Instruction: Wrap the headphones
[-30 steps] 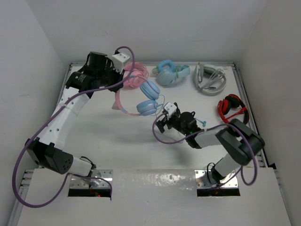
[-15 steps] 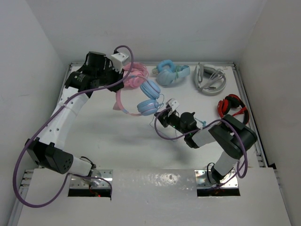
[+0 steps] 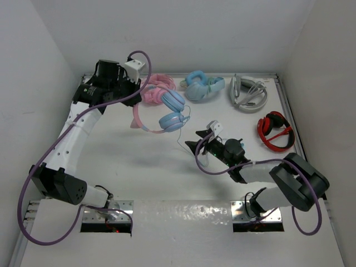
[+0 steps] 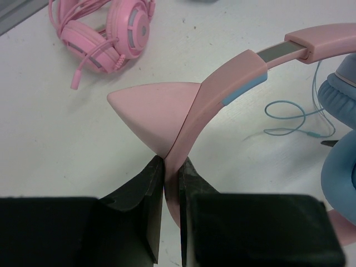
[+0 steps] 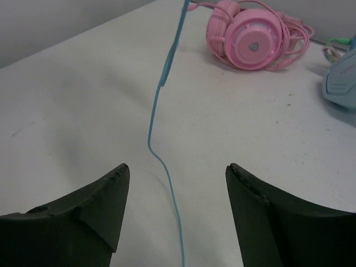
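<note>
The headphones [image 3: 170, 120], with a pink cat-eared headband and light blue cups, are near the desk's far edge, left of centre. Their thin blue cable [image 5: 166, 67] trails unwrapped toward the middle.

- The headphones [image 3: 169, 120] are held off the table [image 3: 128, 167], over its far left part, with the headband clamped in the left gripper [image 4: 171, 167].
- The nearest headset [image 3: 156, 92] lies just behind them.
- The middle headset [image 3: 200, 89] and the far headset [image 3: 247, 94] lie behind and to their right.
- The side headset [image 3: 273, 130] lies well to their right.
- Their cable [image 5: 161, 83] trails forward between the parted fingers of the right gripper [image 5: 175, 169], which sits in front of them and to the right.
</note>
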Robot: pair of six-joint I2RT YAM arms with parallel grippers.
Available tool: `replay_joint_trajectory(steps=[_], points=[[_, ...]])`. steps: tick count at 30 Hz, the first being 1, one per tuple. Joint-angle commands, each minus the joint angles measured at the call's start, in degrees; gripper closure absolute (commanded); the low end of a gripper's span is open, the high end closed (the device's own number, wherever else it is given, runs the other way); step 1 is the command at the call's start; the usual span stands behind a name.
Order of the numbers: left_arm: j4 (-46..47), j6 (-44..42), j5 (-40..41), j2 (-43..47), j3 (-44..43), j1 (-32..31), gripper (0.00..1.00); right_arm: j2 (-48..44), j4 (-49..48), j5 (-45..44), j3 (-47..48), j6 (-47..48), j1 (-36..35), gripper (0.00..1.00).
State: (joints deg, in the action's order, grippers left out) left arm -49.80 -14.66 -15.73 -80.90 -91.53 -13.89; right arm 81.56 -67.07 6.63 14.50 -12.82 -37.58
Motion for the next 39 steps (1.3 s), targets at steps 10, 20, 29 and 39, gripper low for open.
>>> replay_joint_trajectory(steps=[10, 20, 29, 39], points=[[5.15, 2.96, -3.87, 1.28, -1.73, 0.35, 1.0, 11.76, -7.41, 7.09, 13.35, -10.55, 0.05, 0.17], [2.17, 1.04, -9.51, 1.54, -2.61, 1.59, 1.0, 17.6, -24.6, -6.62, 9.33, -17.25, 2.16, 1.0], [5.93, -5.12, 2.08, 0.57, 6.0, 1.24, 1.0, -15.61, 13.43, -15.26, 14.4, 16.11, 4.45, 1.0], [7.61, -12.32, 15.46, -4.62, 10.57, -14.4, 1.0, -7.66, 43.3, -10.68, 50.3, 31.53, 4.45, 1.0]])
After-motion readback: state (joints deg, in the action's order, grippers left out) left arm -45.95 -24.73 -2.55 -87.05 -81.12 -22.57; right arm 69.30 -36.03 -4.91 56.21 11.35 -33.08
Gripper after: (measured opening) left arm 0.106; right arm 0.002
